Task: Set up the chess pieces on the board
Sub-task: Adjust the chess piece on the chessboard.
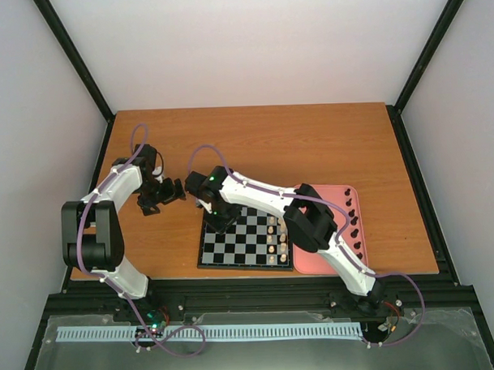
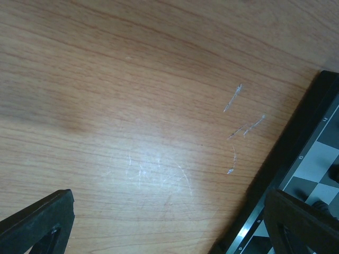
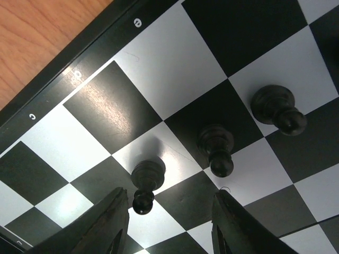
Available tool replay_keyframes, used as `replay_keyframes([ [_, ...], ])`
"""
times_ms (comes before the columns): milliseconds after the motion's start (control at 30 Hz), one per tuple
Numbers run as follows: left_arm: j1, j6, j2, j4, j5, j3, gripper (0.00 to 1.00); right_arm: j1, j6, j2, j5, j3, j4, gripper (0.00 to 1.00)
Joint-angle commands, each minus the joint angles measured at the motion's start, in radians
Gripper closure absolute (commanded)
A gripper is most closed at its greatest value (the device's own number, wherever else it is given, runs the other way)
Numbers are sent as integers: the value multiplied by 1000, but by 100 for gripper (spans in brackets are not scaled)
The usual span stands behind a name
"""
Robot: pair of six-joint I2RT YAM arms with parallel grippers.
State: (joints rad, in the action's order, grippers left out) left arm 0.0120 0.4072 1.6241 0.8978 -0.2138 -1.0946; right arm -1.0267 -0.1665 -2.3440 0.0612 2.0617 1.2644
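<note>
- Lifting straight up suits the right jaws, apart around a black pawn (image 3: 147, 182) on the board (image 3: 175, 63); do not brush it.
- Left jaws stand wide apart above the worktop (image 2: 132, 79).

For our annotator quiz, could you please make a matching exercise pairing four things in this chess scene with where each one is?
Things:
1. left gripper
2. right gripper
3. pink tray
4. cream-white pieces

Places:
A. standing on the board's right-hand files
B. lying right of the board
C. open over bare tabletop, left of the board
D. over the board, fingers either side of a black pawn

Pairs: 1-C, 2-D, 3-B, 4-A
</note>
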Motion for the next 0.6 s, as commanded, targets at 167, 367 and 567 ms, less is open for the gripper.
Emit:
replay_keyframes([
  [167, -3, 1, -17, 3, -2, -17, 0, 1, 19, 177, -14, 2, 51, 50],
  [367, -3, -2, -20, 19, -3, -35, 0, 96, -47, 397, -46, -119, 82, 49],
  [567, -3, -4, -22, 19, -6, -50, 0, 362, -203, 713, -68, -619, -6, 51],
])
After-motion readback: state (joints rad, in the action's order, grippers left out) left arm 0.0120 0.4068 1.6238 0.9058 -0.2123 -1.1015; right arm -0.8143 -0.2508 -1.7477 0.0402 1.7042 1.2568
